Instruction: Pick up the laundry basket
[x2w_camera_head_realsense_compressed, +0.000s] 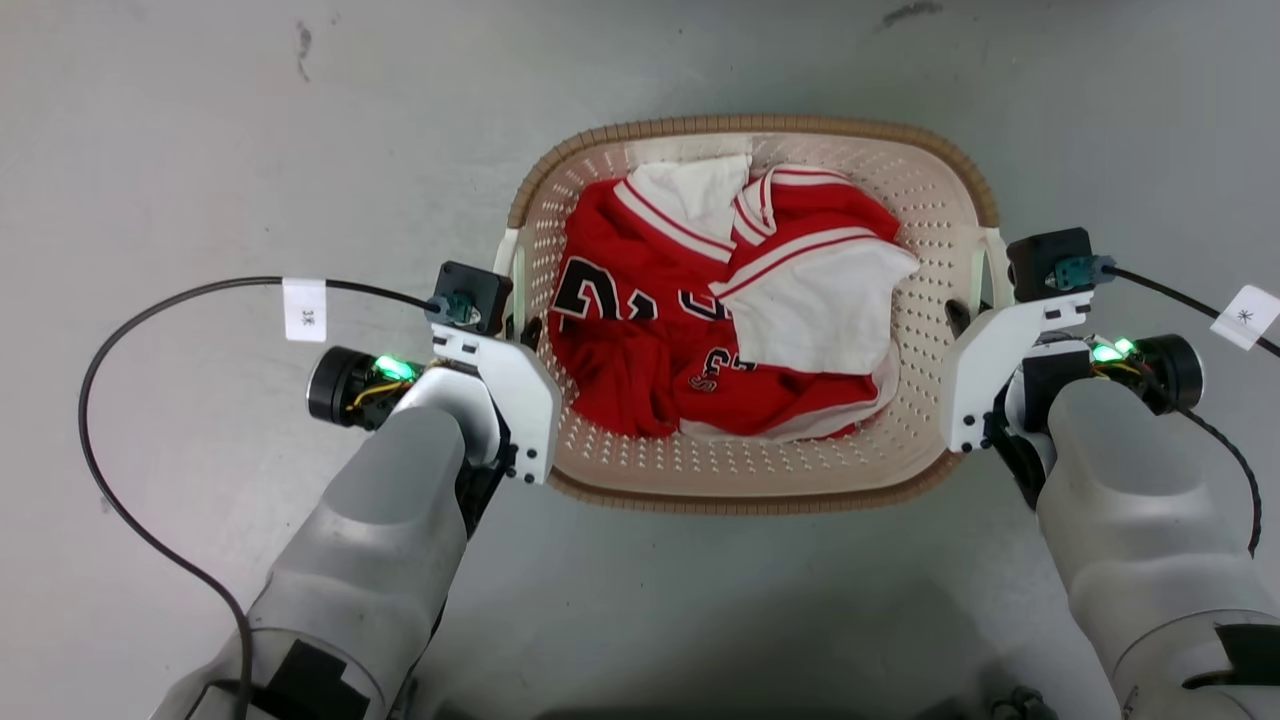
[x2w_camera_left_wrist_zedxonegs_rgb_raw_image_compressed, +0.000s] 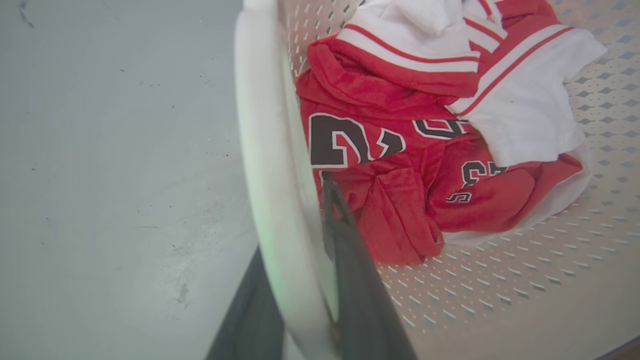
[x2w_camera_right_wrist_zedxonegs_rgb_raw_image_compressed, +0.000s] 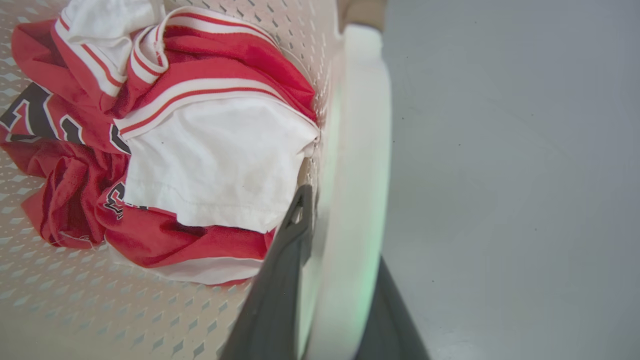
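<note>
Head view: the laundry basket (x2w_camera_head_realsense_compressed: 930, 200) lies mid-frame holding a red jersey (x2w_camera_head_realsense_compressed: 620, 330). My left gripper (x2w_camera_left_wrist_zedxonegs_rgb_raw_image_compressed: 292, 220) clamps its left handle (x2w_camera_left_wrist_zedxonegs_rgb_raw_image_compressed: 265, 125), and my right gripper (x2w_camera_right_wrist_zedxonegs_rgb_raw_image_compressed: 345, 225) clamps its right handle (x2w_camera_right_wrist_zedxonegs_rgb_raw_image_compressed: 365, 100).

White cloth (x2w_camera_head_realsense_compressed: 815, 310) overlaps a crumpled red jersey (x2w_camera_head_realsense_compressed: 620, 380) with black lettering, scuffed grey floor (x2w_camera_head_realsense_compressed: 200, 120) around.

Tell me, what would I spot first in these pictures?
A bright red and white jersey with dark numbers, crumpled in the cream laundry basket on the grey floor, mid head view. Then the left gripper and right gripper, one at each side of the basket, each with a white handle between its dark fingers.
</note>
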